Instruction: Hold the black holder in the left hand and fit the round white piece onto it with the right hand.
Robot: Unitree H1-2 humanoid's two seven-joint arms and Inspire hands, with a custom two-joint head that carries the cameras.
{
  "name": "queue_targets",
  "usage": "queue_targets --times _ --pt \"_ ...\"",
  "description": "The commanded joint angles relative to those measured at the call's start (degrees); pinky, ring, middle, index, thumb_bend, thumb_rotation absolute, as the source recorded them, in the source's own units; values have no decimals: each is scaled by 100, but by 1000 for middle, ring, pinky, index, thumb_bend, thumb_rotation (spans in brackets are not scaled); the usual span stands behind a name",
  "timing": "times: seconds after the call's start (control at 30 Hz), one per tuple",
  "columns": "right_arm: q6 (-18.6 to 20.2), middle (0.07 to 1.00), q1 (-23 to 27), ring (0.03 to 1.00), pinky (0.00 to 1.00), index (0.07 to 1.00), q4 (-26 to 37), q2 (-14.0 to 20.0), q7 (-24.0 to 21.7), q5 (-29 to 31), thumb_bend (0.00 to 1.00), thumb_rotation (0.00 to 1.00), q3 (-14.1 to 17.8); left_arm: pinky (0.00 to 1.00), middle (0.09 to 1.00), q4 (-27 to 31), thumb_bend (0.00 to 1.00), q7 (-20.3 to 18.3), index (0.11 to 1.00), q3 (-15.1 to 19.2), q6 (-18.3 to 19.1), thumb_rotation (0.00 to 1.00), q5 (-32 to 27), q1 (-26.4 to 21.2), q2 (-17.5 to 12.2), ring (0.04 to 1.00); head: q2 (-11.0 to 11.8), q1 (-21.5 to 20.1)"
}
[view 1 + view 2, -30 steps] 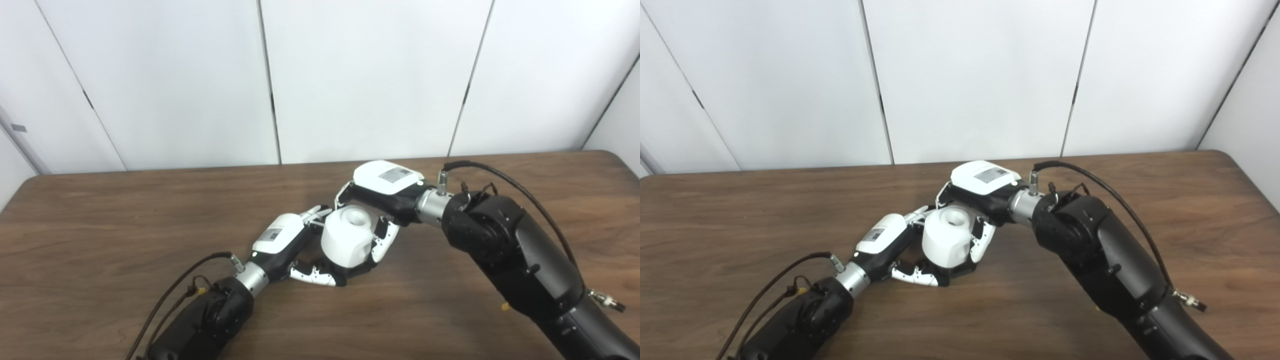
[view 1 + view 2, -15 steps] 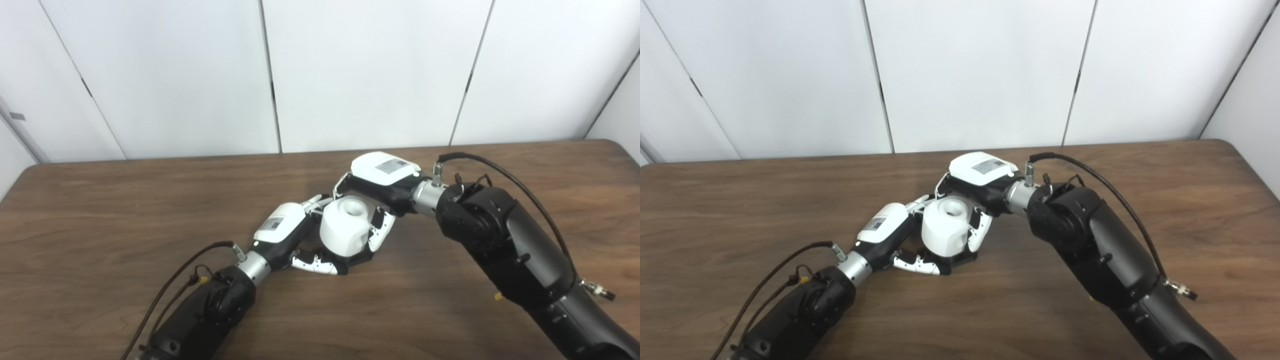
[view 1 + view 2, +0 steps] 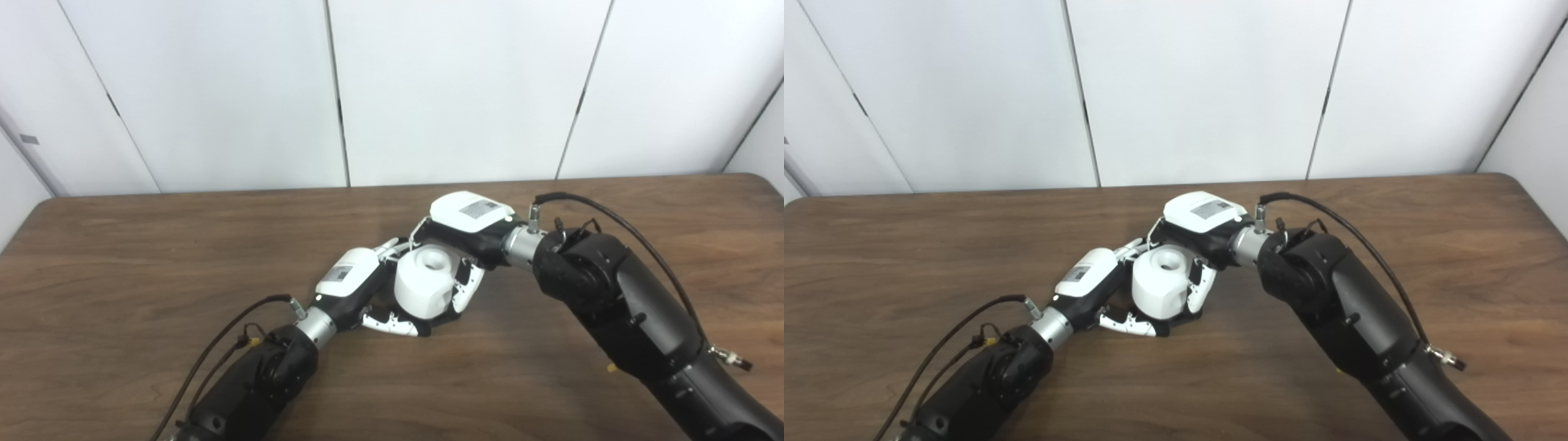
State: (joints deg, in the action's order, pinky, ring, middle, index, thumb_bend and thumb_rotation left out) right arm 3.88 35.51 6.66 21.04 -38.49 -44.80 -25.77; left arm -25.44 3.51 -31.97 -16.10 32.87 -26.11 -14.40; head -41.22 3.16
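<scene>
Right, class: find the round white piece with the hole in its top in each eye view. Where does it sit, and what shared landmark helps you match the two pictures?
Left eye view: the round white piece sits just right of centre, between the two hands.
Right eye view: it sits just left of centre.
Shared landmark: the right hand with its white labelled back, just above and right of the piece in both.

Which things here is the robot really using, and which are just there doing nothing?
Using:
- round white piece, standing on the black holder
- black holder, only a sliver shows beneath it
- left hand, curled around the base
- right hand, fingers down the white piece's side

Just there:
- wooden table
- white wall panels
</scene>
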Motion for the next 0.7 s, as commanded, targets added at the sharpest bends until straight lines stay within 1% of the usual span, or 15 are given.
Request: queue_targets --times 0.0,0.13,0.27,0.37,0.47,0.67 --pt "-132 724 205 791 756 480 -41 -2 87 -33 526 146 -27 917 928 -153 521 -685 483 -317 238 79 231 279 69 978 -15 2" --pt "-359 724 216 785 746 480 -163 12 131 -6 526 146 -101 918 932 -158 521 -718 483 -320 207 79 218 262 63 979 -6 3" --pt "-396 736 235 794 760 481 -188 25 -5 -84 526 146 -220 918 927 -199 521 -697 483 -310 143 78 192 254 68 976 -8 -2" --pt "-453 737 245 791 753 481 -196 58 -52 -115 526 145 -315 925 929 -153 521 -728 483 -314 200 78 207 264 59 976 -38 19" --pt "-527 735 252 786 737 481 -200 109 -90 -180 526 147 -403 908 928 -120 522 -730 483 -318 235 78 230 271 53 973 -45 18" --pt "-539 729 246 786 733 482 -184 158 -99 -146 526 146 -397 926 931 -75 521 -823 483 -301 268 78 169 280 36 976 -61 -9"
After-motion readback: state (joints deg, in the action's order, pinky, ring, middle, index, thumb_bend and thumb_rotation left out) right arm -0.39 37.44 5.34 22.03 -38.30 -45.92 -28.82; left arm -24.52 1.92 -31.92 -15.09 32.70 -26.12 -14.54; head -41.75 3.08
